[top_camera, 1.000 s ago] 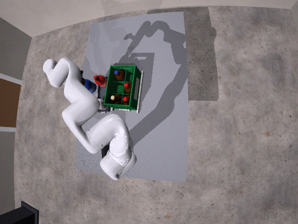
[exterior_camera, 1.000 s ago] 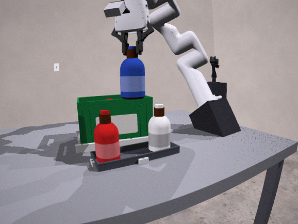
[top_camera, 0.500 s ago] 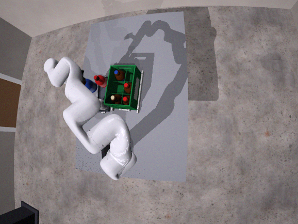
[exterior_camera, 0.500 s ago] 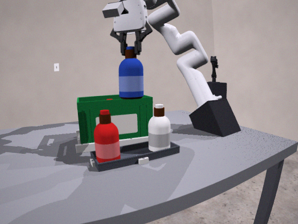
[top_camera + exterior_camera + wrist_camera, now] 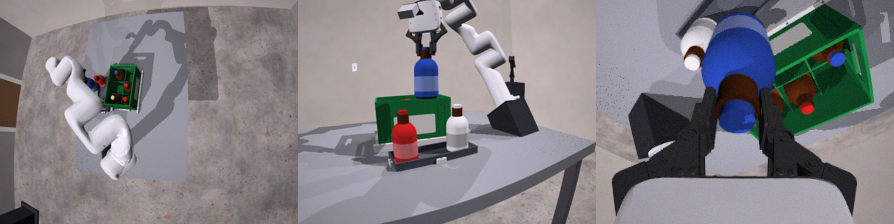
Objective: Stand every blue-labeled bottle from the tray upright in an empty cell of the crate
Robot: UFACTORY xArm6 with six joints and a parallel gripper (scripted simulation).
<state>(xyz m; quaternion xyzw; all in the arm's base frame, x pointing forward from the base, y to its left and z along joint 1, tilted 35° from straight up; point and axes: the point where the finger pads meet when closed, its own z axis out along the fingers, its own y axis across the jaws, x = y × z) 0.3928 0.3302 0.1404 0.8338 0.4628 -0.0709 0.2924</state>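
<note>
My gripper (image 5: 425,52) (image 5: 737,101) is shut on the neck of the blue-labeled bottle (image 5: 426,77) (image 5: 92,84) (image 5: 737,52). It holds the bottle upright in the air over the tray, with the base about level with the crate's rim. The green crate (image 5: 383,118) (image 5: 122,66) (image 5: 842,111) holds bottles with a blue cap (image 5: 116,72), red caps (image 5: 126,84) (image 5: 125,98) and a cream cap (image 5: 112,97). Two of its cells are empty. A red bottle (image 5: 404,140) (image 5: 100,80) and a white bottle (image 5: 457,129) (image 5: 696,43) stand upright on the dark tray (image 5: 421,161).
The tray lies right in front of the crate on the grey table (image 5: 530,155). The arm's black base (image 5: 512,118) stands to the right behind them. A pale rail (image 5: 140,90) runs along the crate's far side. The table edge curves close at the front right.
</note>
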